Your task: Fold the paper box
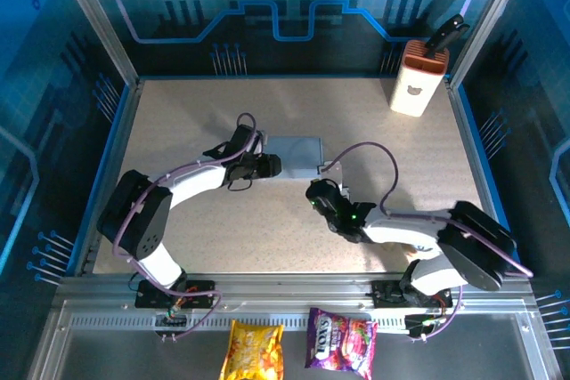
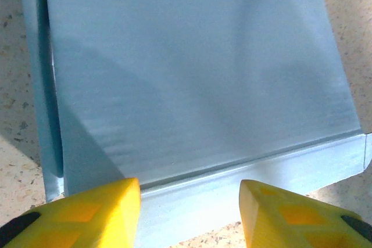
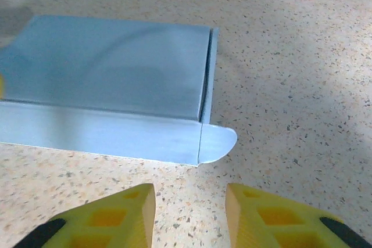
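The box (image 1: 292, 156) lies flat near the middle of the desk (image 1: 178, 122) with its broad panel up. A narrow strip (image 2: 250, 169) is creased along the side facing my left arm, and a small rounded tab (image 3: 218, 142) sticks out at the corner nearest my right. I judge it to be thin card: very light, stiff only along its creases, and smooth enough to skate on the desk if I push rather than pinch. A hard squeeze would likely dent a panel. So I would take it by an edge, the strip or the tab, close to a crease, while the other arm presses the panel down.

My left fingers (image 2: 99, 213) stand apart right at the strip, with card showing in the gap. They are released and grasp nothing that I can see. My right fingers (image 3: 116, 213) are parted too, just short of the tab corner, with only speckled desk between them.

Bare desk shows on the box's far side and on both flanks, so flaps should have room to swing. On its near side my two arms sit close together, and I would watch that they do not cross. The bear container (image 1: 416, 86) stands well beyond the box, off to the far right. Two snack bags (image 1: 294, 349) lie well in front of it, past my arm bases.
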